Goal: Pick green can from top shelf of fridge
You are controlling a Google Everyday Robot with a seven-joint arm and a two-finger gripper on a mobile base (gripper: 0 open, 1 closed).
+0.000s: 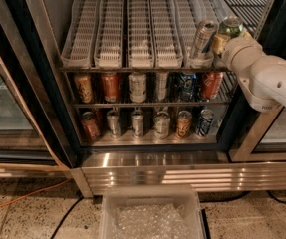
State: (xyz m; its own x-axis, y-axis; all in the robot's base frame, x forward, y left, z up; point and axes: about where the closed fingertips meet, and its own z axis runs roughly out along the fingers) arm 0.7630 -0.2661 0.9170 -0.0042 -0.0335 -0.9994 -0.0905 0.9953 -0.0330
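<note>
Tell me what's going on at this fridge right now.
A robot arm reaches in from the right, its gripper at the green can at the right end of the top shelf of the fridge. A silver-grey can leans just left of it. Whether the green can is gripped yet isn't clear. Rows of cans fill the lower shelves.

Clear plastic bin (150, 192) sits at 6 o'clock on the speckled floor (28, 225), orange cable (23, 199) trailing at 8 o'clock, silver-grey can (203, 36) leaning at 1 o'clock.

Shop-like spot: glass-door display fridge (147, 166), can rows (137, 86); tool (221, 40) at top shelf (140, 29)
</note>
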